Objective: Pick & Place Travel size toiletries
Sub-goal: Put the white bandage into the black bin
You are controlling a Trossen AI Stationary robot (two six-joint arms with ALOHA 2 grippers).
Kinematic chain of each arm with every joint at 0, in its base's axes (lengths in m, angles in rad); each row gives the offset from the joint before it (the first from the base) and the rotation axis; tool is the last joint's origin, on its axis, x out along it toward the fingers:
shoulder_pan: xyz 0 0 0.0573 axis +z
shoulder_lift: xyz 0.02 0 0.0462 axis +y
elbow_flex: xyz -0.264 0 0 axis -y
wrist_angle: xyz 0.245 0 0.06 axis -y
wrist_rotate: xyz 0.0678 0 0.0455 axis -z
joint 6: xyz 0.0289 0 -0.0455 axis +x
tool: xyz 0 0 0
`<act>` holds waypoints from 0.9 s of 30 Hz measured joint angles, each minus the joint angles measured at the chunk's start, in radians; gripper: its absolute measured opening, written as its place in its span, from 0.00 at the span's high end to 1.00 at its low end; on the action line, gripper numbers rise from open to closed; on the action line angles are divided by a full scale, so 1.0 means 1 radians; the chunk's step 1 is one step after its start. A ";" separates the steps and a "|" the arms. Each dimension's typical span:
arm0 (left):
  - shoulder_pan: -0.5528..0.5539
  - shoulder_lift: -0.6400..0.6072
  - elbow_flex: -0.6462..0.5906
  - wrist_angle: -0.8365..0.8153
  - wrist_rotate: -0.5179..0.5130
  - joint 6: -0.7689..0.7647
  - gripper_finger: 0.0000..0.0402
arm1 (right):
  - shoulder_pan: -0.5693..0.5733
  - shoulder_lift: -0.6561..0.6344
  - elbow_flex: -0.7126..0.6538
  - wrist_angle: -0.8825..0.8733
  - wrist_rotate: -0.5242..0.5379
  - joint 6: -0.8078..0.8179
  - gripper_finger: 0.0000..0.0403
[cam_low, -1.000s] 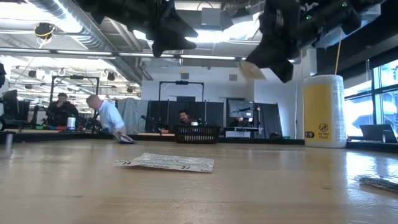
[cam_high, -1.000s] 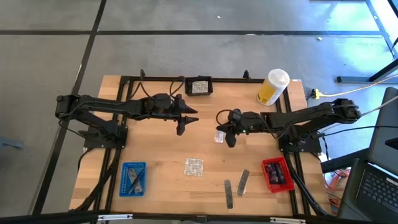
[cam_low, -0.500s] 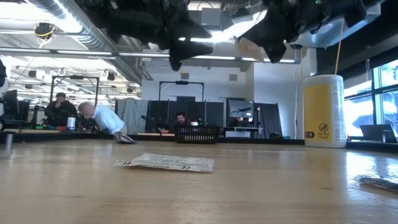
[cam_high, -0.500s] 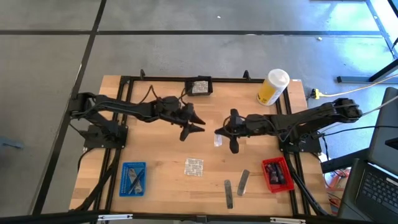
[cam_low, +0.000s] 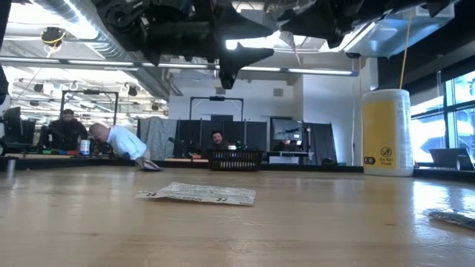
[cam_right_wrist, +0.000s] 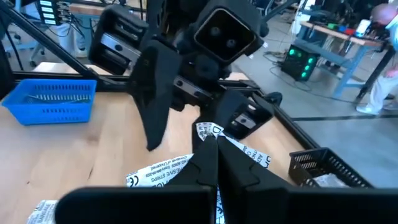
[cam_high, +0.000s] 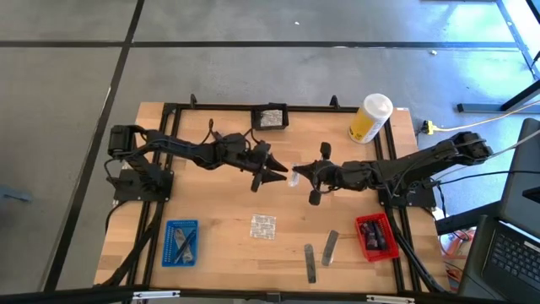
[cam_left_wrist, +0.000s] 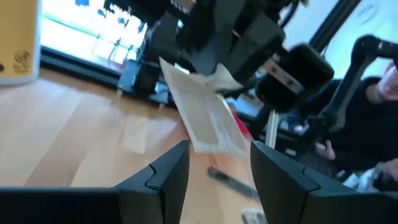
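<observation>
While the two dark arms have drawn together over the middle of the pale wooden desk (cam_high: 211,215) during the last second, the left claw (cam_high: 277,174) has swung in from the left side until its tips stand just beside the right claw (cam_high: 297,176). The right claw is clamped tight on a thin white paper packet of adhesive strips, held edge-up above the desk, printed and crinkled. The left claw's fingers (cam_left_wrist: 163,171) are spread on either side of the packet's lower edge, not yet touching it as far as the left wrist view shows. This looks like a hand-over in mid-air: the left claw would need to pinch the paper before the right one lets go, and the packet could slip or fold if that timing is off.

Other toiletries wait on the desk: a flat sheet of joined paper-wrapped adhesive strips near the middle, and two slim flat grey sticks (cam_high: 330,247) near the front. A black wire basket (cam_high: 270,117) at the far edge already holds some silvery packets, probably sachets, though they are too small to be sure. A blue rectangular plastic tray (cam_high: 180,242) sits front left, a red rectangular tray (cam_high: 375,236) front right, and a tall yellow cylindrical container with a white cap (cam_high: 370,118) stands at the far right.
</observation>
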 joint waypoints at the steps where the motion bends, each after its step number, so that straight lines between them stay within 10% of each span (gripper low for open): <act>1: 0.000 0.005 0.000 0.015 -0.010 -0.009 0.59 | 0.000 0.000 0.000 0.003 0.001 -0.005 1.00; 27: -0.007 0.009 0.000 0.076 -0.218 -0.123 0.59 | -0.027 0.017 0.000 0.040 0.161 -0.113 1.00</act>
